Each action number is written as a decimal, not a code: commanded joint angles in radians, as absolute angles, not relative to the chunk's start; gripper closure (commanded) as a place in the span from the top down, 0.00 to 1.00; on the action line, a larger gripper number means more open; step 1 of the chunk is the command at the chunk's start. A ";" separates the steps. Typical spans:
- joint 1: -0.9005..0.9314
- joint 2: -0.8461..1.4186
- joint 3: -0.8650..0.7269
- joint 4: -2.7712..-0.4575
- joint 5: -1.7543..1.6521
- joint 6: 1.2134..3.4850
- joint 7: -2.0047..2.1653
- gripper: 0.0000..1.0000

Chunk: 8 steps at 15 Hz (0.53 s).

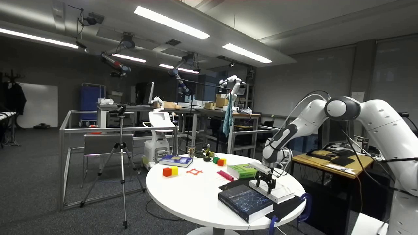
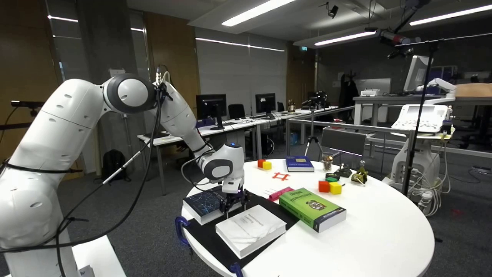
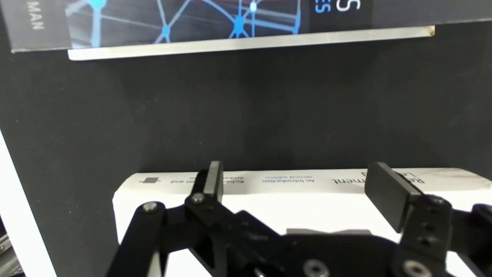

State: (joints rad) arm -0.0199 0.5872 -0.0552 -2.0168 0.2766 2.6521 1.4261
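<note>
Fingers (image 3: pixel 388 196) apart, the gripper (image 3: pixel 296 175) hangs by the spine of the white book (image 2: pixel 251 227) on the black mat (image 3: pixel 246 111): a lining-up step, I'd say. Contact's unclear; the next move wants careful height.

Passage available along flat black mat (image 3: pixel 269 109) between black blue-patterned book (image 3: pixel 200 23) and white marbled book (image 2: pixel 251 229) — thick green book (image 2: pixel 313 209) lies off one of the latter's ends.
</note>
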 commanded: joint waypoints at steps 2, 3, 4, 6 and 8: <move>-0.056 0.548 -0.062 -2.028 0.296 2.584 1.342 1.00; -0.061 0.544 -0.064 -2.030 0.295 2.575 1.325 1.00; -0.065 0.541 -0.066 -2.032 0.294 2.566 1.309 1.00; -0.069 0.538 -0.073 -2.033 0.294 2.553 1.285 1.00; -0.076 0.534 -0.080 -2.033 0.294 2.541 1.262 1.00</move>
State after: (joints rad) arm -0.0555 0.5763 -0.0701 -2.0167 0.2780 2.5937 1.3227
